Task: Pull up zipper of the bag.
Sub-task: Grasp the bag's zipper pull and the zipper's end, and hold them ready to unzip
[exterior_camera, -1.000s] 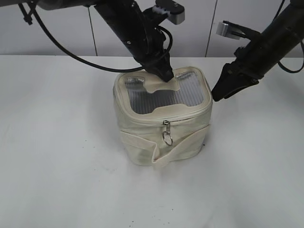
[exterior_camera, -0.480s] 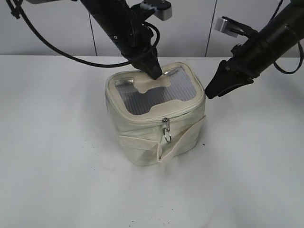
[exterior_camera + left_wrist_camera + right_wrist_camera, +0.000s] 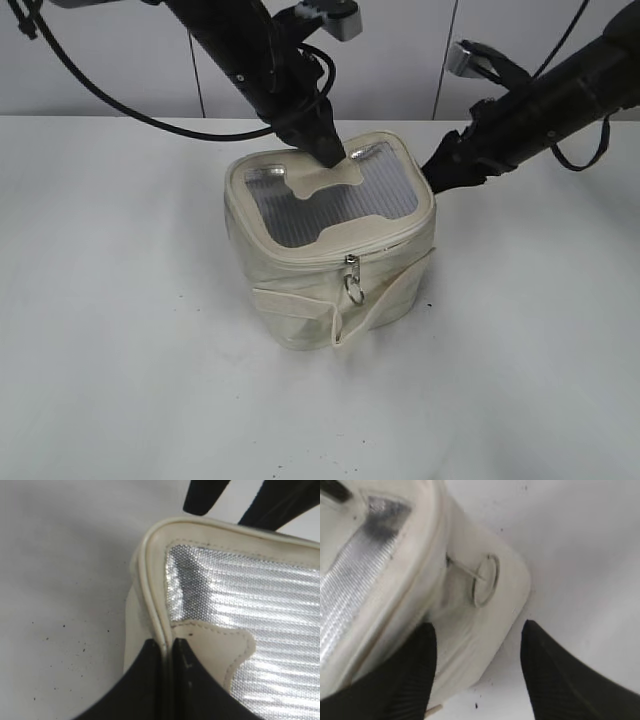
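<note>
exterior and two wrist views of a zipper-closing task. the bag [image 3: 330, 250] stands upright on the white table [image 3: 120, 330], its ribbed lid panel facing up. the zipper [image 3: 375, 252] runs round the lid rim, with one silver slider and ring pull [image 3: 352, 285] hanging at the front face.

our left gripper [image 3: 166, 652] sits at the lid's rear edge; in the left wrist view its fingers are drawn together on the rim piping, so we read it as pinching the bag's rim to steady it.

our right gripper [image 3: 477, 645] is at the bag's right rear corner. its fingers are spread wide and hold nothing. in the right wrist view a second ring pull [image 3: 484, 580] lies flat against the bag's side wall, just ahead of the gap between the two fingers and not yet touched.

we judge the step in hand to be the approach to this side pull: bracing looks done, grasping has not begun. the next move calls for advancing the right fingers either side of the thin ring and closing on it, then drawing it along the track while the left grip resists. the ring lies flush on soft fabric, so a clean pinch may be hard to get.
</note>
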Motion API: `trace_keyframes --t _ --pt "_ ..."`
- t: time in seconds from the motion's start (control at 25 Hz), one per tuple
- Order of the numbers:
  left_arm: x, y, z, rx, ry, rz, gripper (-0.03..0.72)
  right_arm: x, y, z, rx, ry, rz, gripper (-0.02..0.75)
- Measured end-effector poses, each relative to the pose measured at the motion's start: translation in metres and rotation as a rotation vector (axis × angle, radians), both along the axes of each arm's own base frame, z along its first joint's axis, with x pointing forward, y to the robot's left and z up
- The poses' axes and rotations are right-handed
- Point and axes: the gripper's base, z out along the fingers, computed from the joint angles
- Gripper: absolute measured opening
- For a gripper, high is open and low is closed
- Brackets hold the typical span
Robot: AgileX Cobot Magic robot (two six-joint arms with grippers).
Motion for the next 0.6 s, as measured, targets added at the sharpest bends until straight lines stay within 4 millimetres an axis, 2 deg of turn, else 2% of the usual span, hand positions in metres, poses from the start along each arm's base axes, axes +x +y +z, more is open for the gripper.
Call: trace_keyframes --t 0.16,0.24,0.32,0.4,0.6 --pt "0.001 0.0 -0.001 0.001 -0.001 0.0 0.045 0.003 0.006 0.002 0.017 -0.091 0.049 0.393" --pt "0.001 -0.002 -0.004 0.0 -0.004 0.001 0.045 0.002 0.009 0.002 0.017 -0.101 0.069 0.29" --pt "0.001 -0.004 -0.005 -0.001 -0.018 0.001 0.045 0.001 0.012 0.002 0.02 -0.097 0.073 0.109" --pt "0.0 -0.009 -0.005 0.003 -0.034 -0.008 0.045 0.0 0.011 0.002 0.014 -0.069 0.053 0.021" --pt "-0.007 -0.022 -0.005 0.0 -0.082 -0.062 0.044 -0.008 0.004 0.009 -0.093 0.036 -0.021 0.005"
